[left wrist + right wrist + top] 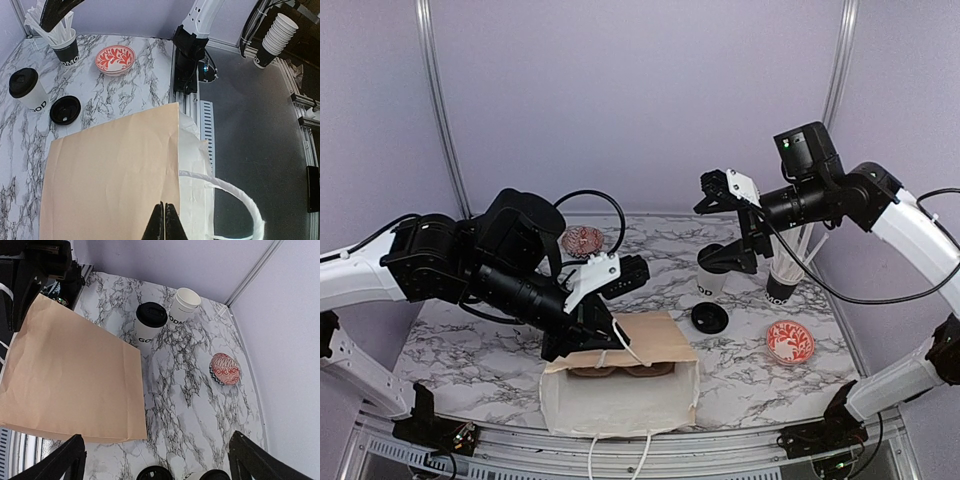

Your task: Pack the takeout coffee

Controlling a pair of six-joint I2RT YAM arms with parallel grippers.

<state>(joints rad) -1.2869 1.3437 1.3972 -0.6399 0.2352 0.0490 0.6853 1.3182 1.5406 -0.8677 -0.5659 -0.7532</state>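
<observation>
One lidded white coffee cup (712,272) stands right of centre and also shows in the left wrist view (27,91). A loose black lid (709,318) lies beside it. A second lidded cup (151,322) and a lidless white cup (184,302) stand at the far left, hidden behind the left arm in the top view. A tan paper bag (650,340) lies on its side, mouth toward the near edge, with a brown carrier (620,371) inside. My left gripper (165,206) is shut, its tips above the bag's top panel (110,170). My right gripper (156,436) is open and empty, high above the table.
A dark cup of white sticks (785,282) stands at the right, with a red-patterned bowl (790,342) in front of it. Another red bowl (583,240) sits at the back left. One of the bag's white handles (240,200) hangs over the table's near edge; the other loops up by my left gripper.
</observation>
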